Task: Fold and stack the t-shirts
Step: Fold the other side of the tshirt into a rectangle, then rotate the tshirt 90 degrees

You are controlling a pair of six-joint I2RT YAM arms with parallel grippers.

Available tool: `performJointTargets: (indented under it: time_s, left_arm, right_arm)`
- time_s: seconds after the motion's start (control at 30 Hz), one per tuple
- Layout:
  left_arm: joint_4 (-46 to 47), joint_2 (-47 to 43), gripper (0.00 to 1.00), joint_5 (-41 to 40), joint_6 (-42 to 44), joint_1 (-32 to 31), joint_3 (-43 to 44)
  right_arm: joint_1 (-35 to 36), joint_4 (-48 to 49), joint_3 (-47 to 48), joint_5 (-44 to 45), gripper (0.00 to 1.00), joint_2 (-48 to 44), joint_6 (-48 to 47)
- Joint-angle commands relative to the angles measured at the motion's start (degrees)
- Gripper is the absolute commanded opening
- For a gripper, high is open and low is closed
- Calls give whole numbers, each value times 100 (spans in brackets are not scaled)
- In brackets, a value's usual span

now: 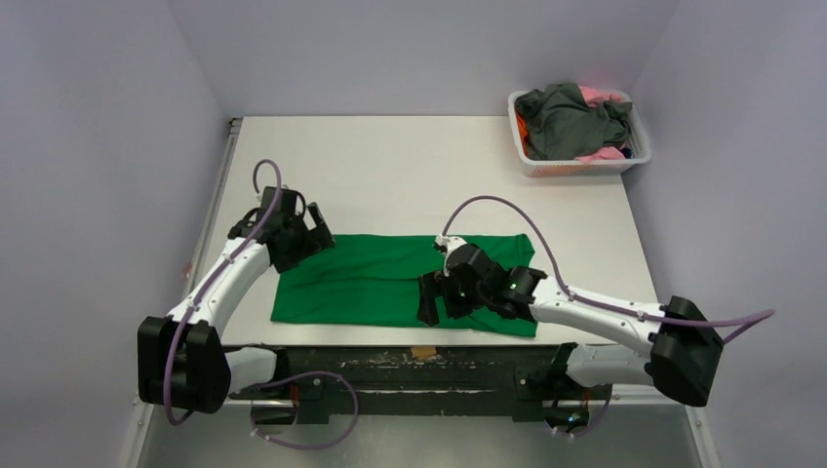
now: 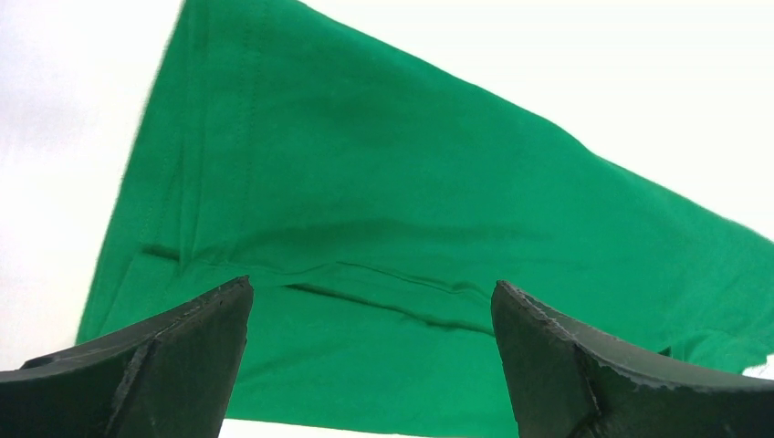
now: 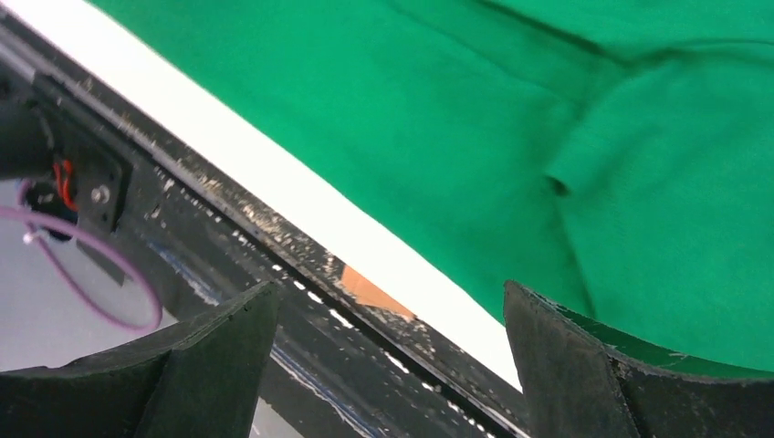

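Note:
A bright green t-shirt [image 1: 390, 278] lies folded into a long flat strip near the table's front edge. It fills the left wrist view [image 2: 411, 210] and the upper right of the right wrist view [image 3: 548, 109]. My left gripper [image 1: 314, 229] is open and empty above the shirt's far left corner. My right gripper [image 1: 434, 300] is open and empty above the shirt's front right part, by the table edge. Dark grey [image 1: 571, 117], pink [image 1: 597, 95] and orange [image 1: 524, 127] shirts lie heaped in the basket.
A white slatted basket [image 1: 575, 166] stands at the table's back right corner. The black front rail [image 3: 301, 265] of the table carries a small orange tape piece [image 3: 370, 290]. Grey walls close in the left, back and right.

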Motion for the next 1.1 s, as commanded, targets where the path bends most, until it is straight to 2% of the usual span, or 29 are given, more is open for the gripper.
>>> performJointTargets:
  time_s: [0.0,0.07,0.17,0.23,0.33,0.53,0.63,0.73,0.87,1.07]
  left_arm:
    - [363,199,100,446,236,-272,98]
    - [577,387,100,655,242,-483,102]
    - [1067,737,100,1217,174,-657,-40]
    - [1321,938,100,1382,87,-750,-166]
    - [1350,1184,100,1224,26,-934,-269]
    - [1450,1423,100,819,-206,-1256,-696]
    - [1437,1394,100,737,-383,-1470,-886]
    - [1522,1189,100,709,-703,-1818,-1109]
    - [1701,1033,100,665,-1219,-2377,-1247]
    - [2007,1200,100,646,-1928,-3248,-1064]
  right_arm:
    - [-31,-778,38,1418,93,-762,715]
    - [-43,-828,-183,1833,98,-1167,1002]
    - [-241,-891,-671,2309,99,-1593,1599]
    - [-560,-856,-915,2209,99,-1692,1765]
    - [-1108,-460,-1283,1763,99,-1624,1844]
    - [-2047,71,-1197,1652,99,-536,1829]
    - [-2662,698,-1002,1258,99,286,1696]
    - [-3105,939,-404,1049,98,1305,1501]
    - [-3396,1002,892,731,96,2824,1154]
    - [-3495,434,3554,165,93,4850,640]
